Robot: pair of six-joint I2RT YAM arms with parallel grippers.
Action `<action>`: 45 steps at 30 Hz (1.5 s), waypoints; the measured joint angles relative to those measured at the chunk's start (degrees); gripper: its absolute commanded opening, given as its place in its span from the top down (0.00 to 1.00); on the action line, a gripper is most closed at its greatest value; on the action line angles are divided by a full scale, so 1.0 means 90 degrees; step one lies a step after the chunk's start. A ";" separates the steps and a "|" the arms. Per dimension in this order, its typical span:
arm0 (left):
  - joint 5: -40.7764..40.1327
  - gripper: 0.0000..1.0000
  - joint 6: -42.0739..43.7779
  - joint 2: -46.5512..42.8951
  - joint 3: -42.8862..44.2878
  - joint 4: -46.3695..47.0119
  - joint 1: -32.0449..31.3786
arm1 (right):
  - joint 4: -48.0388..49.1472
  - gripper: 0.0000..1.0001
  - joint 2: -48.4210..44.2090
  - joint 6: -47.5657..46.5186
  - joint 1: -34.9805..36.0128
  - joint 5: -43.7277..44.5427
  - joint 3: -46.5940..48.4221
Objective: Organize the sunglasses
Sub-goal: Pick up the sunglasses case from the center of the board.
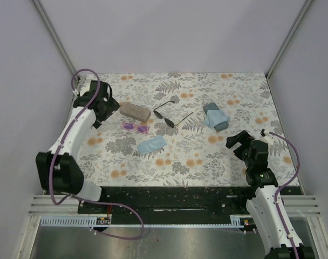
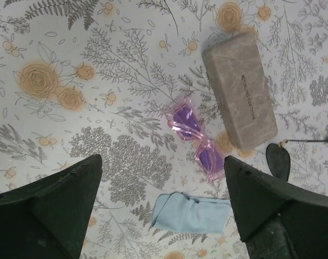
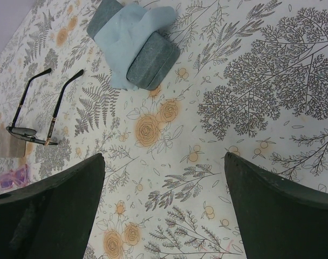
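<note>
The purple-lensed sunglasses [image 1: 135, 127] lie folded on the floral table, just in front of the beige case [image 1: 135, 111]; in the left wrist view they [image 2: 195, 142] lie beside the case [image 2: 238, 97]. The black wire-framed sunglasses [image 1: 170, 114] lie open mid-table, also in the right wrist view [image 3: 39, 118]. My left gripper [image 1: 102, 108] is open and empty, hovering above and left of the purple pair. My right gripper [image 1: 235, 143] is open and empty at the right, over bare cloth.
A light-blue folded cloth [image 1: 152, 144] lies in front of the purple pair, seen between the left fingers [image 2: 191, 213]. A teal case [image 1: 216, 117] with another light-blue cloth [image 3: 132, 38] draped over it sits at right. Grey walls enclose the table.
</note>
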 measured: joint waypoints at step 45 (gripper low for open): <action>0.0447 0.01 -0.2603 0.5838 0.4760 -0.1001 -0.0180 | 0.0005 0.01 0.0083 -0.0024 0.0002 -0.0124 0.0000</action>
